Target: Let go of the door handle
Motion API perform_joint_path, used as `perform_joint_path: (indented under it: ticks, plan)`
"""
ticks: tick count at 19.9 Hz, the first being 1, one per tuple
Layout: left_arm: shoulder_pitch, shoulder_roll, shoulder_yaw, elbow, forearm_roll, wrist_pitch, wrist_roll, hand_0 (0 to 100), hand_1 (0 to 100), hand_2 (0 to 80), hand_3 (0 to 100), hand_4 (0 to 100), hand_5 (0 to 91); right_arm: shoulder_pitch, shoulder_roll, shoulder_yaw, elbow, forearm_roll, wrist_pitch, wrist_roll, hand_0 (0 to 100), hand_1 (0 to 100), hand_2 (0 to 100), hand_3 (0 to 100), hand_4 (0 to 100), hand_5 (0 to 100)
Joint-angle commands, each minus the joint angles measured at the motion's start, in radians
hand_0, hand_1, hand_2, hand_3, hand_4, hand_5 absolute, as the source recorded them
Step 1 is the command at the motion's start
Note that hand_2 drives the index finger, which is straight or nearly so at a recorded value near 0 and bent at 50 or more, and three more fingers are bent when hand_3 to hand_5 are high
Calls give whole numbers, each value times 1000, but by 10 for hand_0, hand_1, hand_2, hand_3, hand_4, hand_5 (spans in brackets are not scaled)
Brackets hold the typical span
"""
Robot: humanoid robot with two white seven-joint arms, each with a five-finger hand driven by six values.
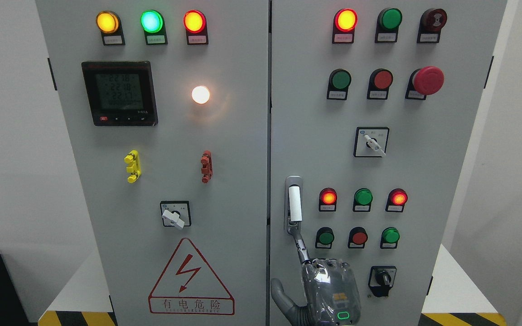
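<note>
Door handle (294, 203): white vertical lever, left edge of right cabinet door (424, 172).
Hand (329, 290): directly below handle, right arm.
Fingers: one extended, tip touching handle's lower end; thumb splayed left; grasping nothing.

An industrial or electrical test room. A grey two-door control cabinet (224, 190) fills the view, set with lit indicator lamps (152, 21), push buttons (363, 197), a red emergency stop (428, 80), rotary switches (370, 141), a digital meter (119, 93) and a high-voltage warning triangle (190, 279). Yellow-black hazard tape (77, 318) edges its base; bare white walls (12, 136) stand behind.
</note>
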Motion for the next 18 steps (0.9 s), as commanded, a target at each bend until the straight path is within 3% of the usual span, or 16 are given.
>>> perform_joint_path:
  ticks: [1, 3, 4, 6, 7, 11, 15, 18]
  plan:
    - [0, 0, -20, -15, 0, -1, 0, 0, 0, 24, 84, 12, 0, 3, 2, 3, -40, -1, 0, -12, 338, 320, 83, 1000, 996, 961]
    - [0, 0, -20, -15, 0, 1, -1, 0, 0, 25, 84, 12, 0, 3, 2, 0, -45, -1, 0, -31, 339, 319, 105, 1000, 997, 961]
    - [0, 0, -20, -15, 0, -1, 0, 0, 0, 25, 85, 12, 0, 3, 2, -3, -45, -1, 1, -43, 339, 319, 220, 1000, 996, 960]
    - [0, 0, -20, -17, 0, -1, -1, 0, 0, 25, 84, 12, 0, 3, 2, -8, -48, -4, 3, -48, 343, 319, 303, 1000, 980, 953]
    - [0, 0, -20, -17, 0, -1, 0, 0, 0, 25, 84, 12, 0, 3, 3, -11, -51, -6, 3, -49, 378, 325, 403, 1000, 905, 923]
    - [0, 0, -20, -17, 0, -1, 0, 0, 0, 23, 83, 12, 0, 3, 3, -22, -68, -7, 0, -49, 448, 305, 513, 1000, 875, 887]
    - [0, 0, -20, -17, 0, -1, -1, 0, 0, 23, 81, 12, 0, -6, 3, -23, -69, -9, 1, -40, 379, 306, 661, 1000, 867, 878]
    - [0, 0, -20, -15, 0, -1, 0, 0, 0, 23, 82, 12, 0, -14, 3, -29, -69, -9, 0, -40, 318, 306, 785, 1000, 972, 909]
